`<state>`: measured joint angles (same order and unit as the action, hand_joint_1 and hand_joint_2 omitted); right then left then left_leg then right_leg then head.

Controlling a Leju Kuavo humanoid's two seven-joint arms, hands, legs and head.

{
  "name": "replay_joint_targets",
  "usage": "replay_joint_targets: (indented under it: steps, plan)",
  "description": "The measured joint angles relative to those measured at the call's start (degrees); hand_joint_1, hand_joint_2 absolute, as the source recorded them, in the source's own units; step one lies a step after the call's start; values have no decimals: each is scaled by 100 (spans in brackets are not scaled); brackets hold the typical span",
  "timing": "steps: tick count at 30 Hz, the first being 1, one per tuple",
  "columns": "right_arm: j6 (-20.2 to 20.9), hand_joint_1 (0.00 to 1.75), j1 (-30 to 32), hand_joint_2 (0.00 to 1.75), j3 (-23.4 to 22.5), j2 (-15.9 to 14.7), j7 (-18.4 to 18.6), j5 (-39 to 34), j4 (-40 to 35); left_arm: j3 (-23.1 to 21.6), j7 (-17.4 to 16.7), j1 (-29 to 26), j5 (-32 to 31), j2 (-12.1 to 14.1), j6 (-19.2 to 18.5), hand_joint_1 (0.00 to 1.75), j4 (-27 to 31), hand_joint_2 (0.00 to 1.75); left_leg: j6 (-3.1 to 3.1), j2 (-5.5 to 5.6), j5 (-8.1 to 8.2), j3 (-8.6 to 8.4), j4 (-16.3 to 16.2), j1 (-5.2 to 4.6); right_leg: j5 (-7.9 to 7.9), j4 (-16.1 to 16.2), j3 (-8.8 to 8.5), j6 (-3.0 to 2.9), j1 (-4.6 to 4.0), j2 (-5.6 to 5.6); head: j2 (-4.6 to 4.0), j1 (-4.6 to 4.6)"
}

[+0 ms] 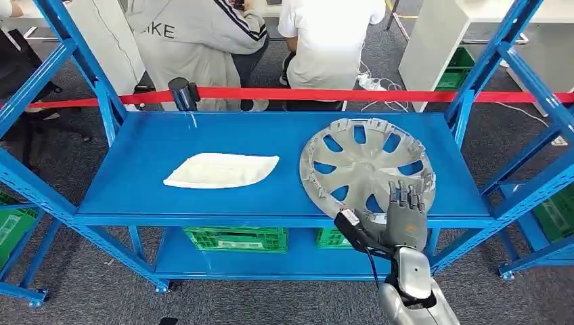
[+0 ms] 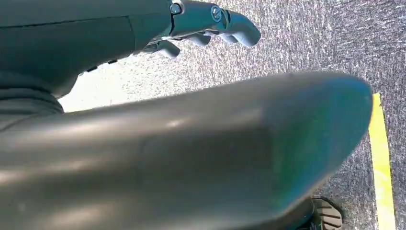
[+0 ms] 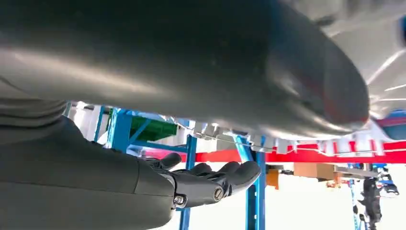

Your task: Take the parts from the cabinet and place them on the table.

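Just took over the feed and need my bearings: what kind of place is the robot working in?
Likely a workshop or test lab set up like a parts store: blue steel shelving holding a silver hubcap, green crates below, and a red barrier tape with people seated behind.

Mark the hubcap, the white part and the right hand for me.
hubcap (image 1: 352, 157): head view, centre hub.
white part (image 1: 222, 170): head view, middle of its top.
right hand (image 1: 405, 220): head view, back of hand.

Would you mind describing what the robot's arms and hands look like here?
The right arm is a smooth silver shell with a black joint at the wrist. A black cable runs beside it to a small black box with a white label. The right hand is grey with darker ribbed fingers. The left hand is dark grey with round silver screws.
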<state>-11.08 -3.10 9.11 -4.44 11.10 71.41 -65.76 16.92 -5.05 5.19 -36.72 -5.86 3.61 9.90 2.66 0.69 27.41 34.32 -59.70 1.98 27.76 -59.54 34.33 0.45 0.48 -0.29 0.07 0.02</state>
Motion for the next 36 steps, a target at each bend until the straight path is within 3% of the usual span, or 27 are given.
replay_joint_targets:
  steps: [8, 9, 16, 30, 36]
  plan:
    - [-111, 0, -483, 0, -105, -20, -79, -81, 741, 4, -11, 2, -11, 0, 0, 0, 2, 0, 1, 0, -2, -1, 0, 1, 0, -1, 1, 0, -2, -1, 0, 0]
    - [-109, 0, -512, 175, -105, -20, -81, -83, 798, 7, -11, 2, -13, 0, 0, 0, 2, 0, 1, 0, -1, -1, 1, 1, 0, -1, 1, 0, -2, -1, 0, -2]
    - [46, 0, -906, 175, -118, -20, -463, -522, 1213, 122, 26, 3, -13, 0, 18, 0, 2, 0, 1, -15, -1, -16, 1, 1, 0, 0, -8, 0, -1, -8, 0, -2]
    - [-59, 0, -1152, 175, -118, -13, -566, -612, 1488, 146, 39, 2, -46, 0, 33, 0, 2, 0, -2, -15, -2, -48, 1, 1, -1, 0, -47, 1, -2, -6, 0, -2]
    - [-6, 0, -1060, 175, 57, 24, -568, -610, 1153, 186, 44, 2, -90, 0, 33, 0, 0, 0, -1, -14, -2, -45, 1, 1, -1, 0, -43, 1, -2, -5, 0, -2]
